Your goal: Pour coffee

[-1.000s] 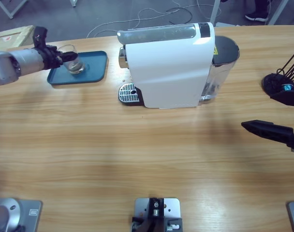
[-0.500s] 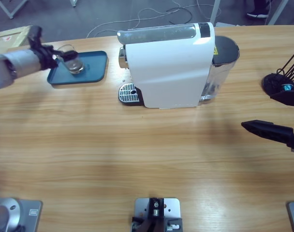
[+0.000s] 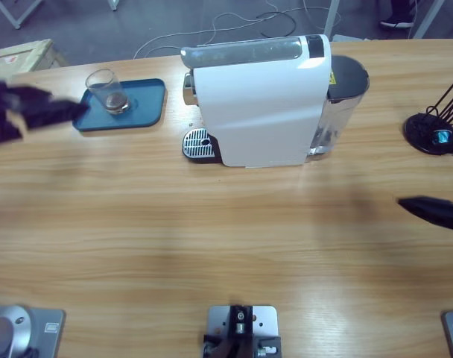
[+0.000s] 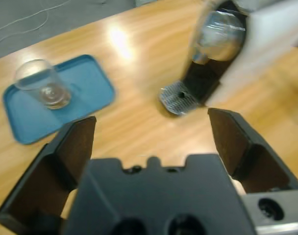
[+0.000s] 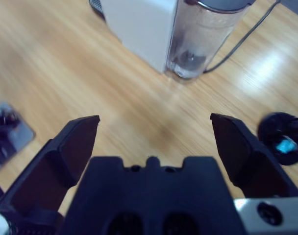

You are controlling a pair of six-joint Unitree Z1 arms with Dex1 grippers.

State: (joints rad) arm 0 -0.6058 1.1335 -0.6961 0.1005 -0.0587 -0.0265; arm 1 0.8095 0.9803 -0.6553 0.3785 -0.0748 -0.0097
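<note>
A small clear glass stands upright on the blue tray at the back left, with a little dark coffee at its bottom. My left gripper is left of the tray, apart from the glass and motion-blurred. In the left wrist view the glass and tray lie beyond my left gripper, which is open and holds nothing. My right gripper hovers over the table at the far right, and in the right wrist view this gripper is open with nothing in it.
The white coffee machine stands at the back middle, its drip grate facing left and its water tank on the right. A black capsule stand with a blue capsule is at the right edge.
My left gripper let go of the glass and drew back to the left, leaving it on the tray. The right gripper shifted a little toward the right edge.
</note>
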